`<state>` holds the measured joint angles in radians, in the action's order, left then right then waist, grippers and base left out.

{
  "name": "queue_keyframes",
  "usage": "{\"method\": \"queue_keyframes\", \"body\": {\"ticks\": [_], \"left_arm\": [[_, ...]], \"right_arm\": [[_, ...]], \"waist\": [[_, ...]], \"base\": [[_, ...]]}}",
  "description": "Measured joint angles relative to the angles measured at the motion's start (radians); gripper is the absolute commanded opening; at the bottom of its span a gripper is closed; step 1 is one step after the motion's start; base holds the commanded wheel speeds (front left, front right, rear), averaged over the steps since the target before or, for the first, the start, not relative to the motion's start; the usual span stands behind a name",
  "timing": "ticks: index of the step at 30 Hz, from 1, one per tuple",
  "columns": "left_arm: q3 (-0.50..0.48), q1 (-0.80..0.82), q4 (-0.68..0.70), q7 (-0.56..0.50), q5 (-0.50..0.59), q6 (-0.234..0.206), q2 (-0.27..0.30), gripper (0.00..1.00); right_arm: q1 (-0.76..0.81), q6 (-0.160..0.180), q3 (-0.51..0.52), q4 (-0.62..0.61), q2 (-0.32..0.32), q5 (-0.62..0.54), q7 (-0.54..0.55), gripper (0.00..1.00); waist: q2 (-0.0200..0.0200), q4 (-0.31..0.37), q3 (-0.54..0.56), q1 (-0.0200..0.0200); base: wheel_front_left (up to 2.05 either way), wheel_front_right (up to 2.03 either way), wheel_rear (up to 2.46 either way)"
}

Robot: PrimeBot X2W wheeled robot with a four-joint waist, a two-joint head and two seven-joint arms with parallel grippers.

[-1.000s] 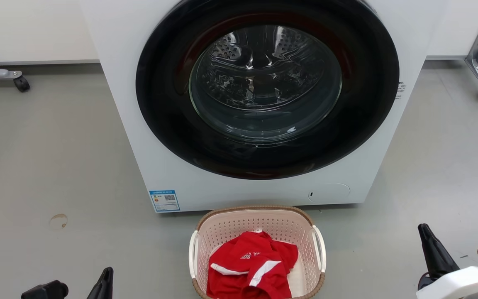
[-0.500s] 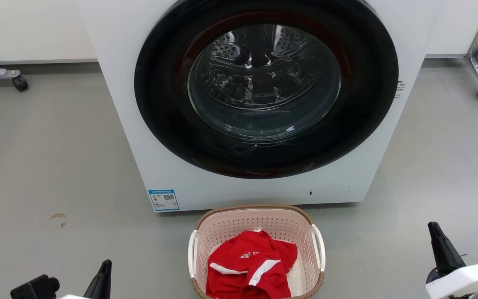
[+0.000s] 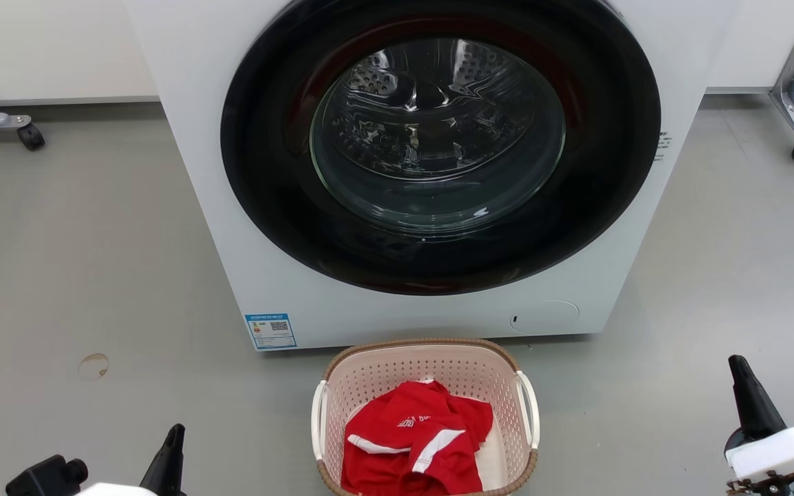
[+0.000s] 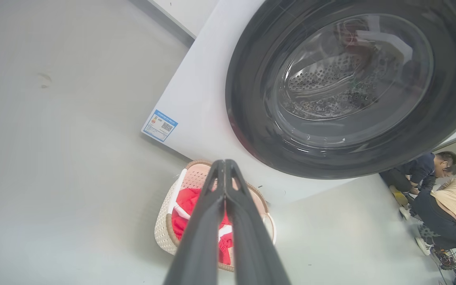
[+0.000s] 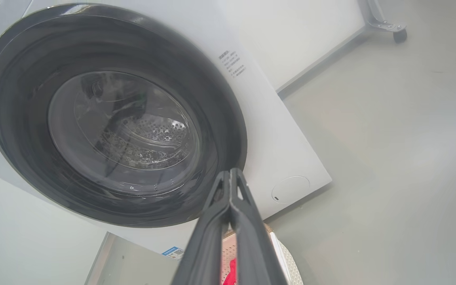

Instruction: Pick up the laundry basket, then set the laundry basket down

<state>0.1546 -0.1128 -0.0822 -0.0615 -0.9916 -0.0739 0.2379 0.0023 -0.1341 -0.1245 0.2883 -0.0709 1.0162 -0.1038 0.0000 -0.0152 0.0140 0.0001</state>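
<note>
Laundry basket on floor before washer

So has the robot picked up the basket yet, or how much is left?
Nothing looks done yet: the basket sits on the floor by the washer with a red shirt in it. In hand: the left hand and right hand are shut and empty, out to either side, touching nothing. Left to do: grab the white handles, lift, then set it down.
</note>
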Motion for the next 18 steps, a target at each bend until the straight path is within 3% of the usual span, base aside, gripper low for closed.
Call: {"method": "queue_keyframes", "body": {"ticks": [18], "left_arm": [[-0.056, 0.045, -0.044, -0.009, -0.161, 0.050, -0.050, 0.00]], "right_arm": [[-0.003, 0.001, 0.058, -0.002, 0.012, 0.156, 0.054, 0.00]], "waist": [[0.0000, 0.004, -0.004, 0.0000]], "base": [[0.00, 0.00, 0.00]]}}
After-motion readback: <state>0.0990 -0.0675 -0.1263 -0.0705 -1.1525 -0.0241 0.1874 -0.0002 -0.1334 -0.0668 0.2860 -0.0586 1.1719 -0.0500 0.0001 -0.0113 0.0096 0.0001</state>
